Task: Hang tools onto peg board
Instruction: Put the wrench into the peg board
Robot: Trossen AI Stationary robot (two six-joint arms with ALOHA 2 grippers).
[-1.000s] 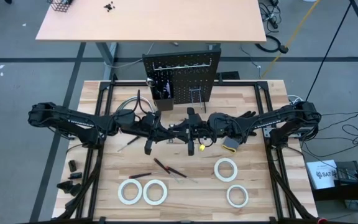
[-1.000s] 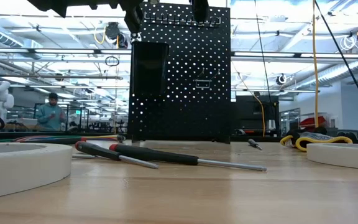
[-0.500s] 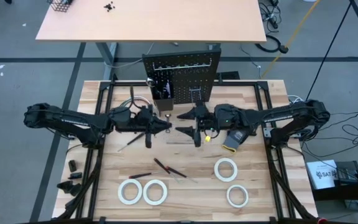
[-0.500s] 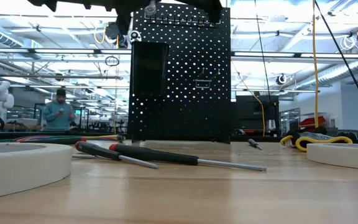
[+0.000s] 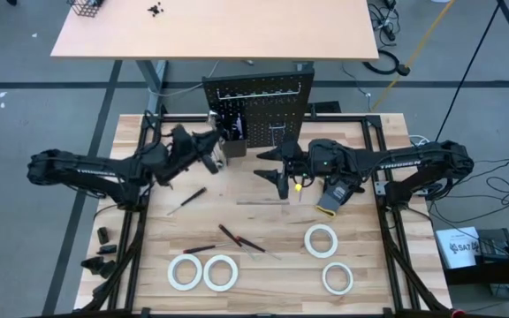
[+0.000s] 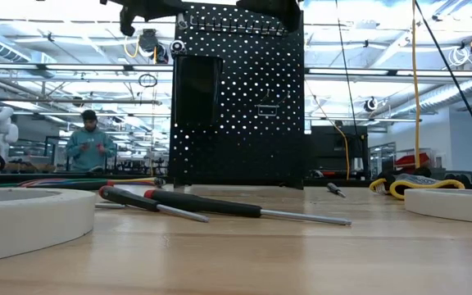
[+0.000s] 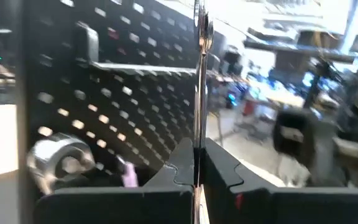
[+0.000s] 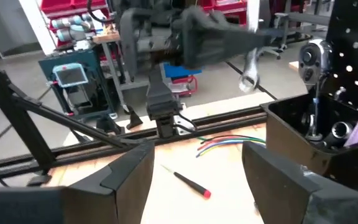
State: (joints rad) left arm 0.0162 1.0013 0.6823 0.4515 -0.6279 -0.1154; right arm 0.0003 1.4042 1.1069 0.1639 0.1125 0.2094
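Observation:
The black peg board stands upright at the table's far middle, with a small black bin on its face. My left gripper is near the board's left side, shut on a silver wrench that shows edge-on in the left wrist view. To the right of it, in front of the board, my right gripper stands open and holds nothing. Screwdrivers and white tape rolls lie flat on the tabletop nearer the front. My left gripper pinches the wrench's shaft between its two fingers. The wrench stands upright across the fingers, its ring end hanging below them, close to the peg board. It is lifted clear of the table.
A black-and-yellow flat object lies by my right arm. A black-handled screwdriver lies left of centre. More tape rolls lie near the front edge. A person stands in the room behind.
My two grippers met over the table's middle. The right one has opened, let go of the wrench and drawn back toward the right. My left gripper, still shut on the wrench, has carried it left and toward the far edge, up to the peg board.

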